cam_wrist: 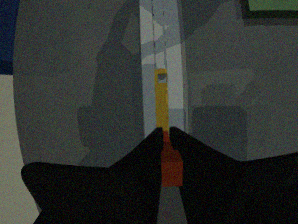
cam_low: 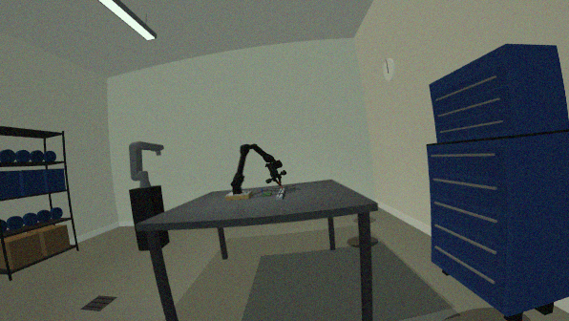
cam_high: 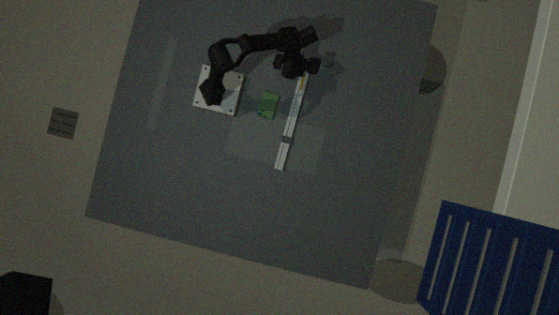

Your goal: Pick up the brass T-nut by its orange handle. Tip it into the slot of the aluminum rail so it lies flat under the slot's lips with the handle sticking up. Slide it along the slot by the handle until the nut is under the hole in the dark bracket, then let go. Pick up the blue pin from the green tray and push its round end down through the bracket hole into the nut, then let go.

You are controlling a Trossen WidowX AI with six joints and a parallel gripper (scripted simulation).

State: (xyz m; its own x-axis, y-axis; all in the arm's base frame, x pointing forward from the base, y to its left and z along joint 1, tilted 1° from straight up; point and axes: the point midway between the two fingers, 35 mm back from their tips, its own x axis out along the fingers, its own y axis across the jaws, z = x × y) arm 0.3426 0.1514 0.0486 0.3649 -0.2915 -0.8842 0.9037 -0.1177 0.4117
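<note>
Here, one green rectangular tray lies left of one long aluminum rail. The one black gripper is closed narrowly on one orange handle; the yellow brass T-nut is just beyond its fingertips, over the rail.

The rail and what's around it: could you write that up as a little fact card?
Rail: pale aluminum rail, slot along its length
Bracket: dark bracket, across the rail
Gripper: gripper, at the rail's end away from the bracket, closed on the orange handle
Nut: brass T-nut, seen over the slot; seating unclear
Tray: green tray, beside the rail
</note>
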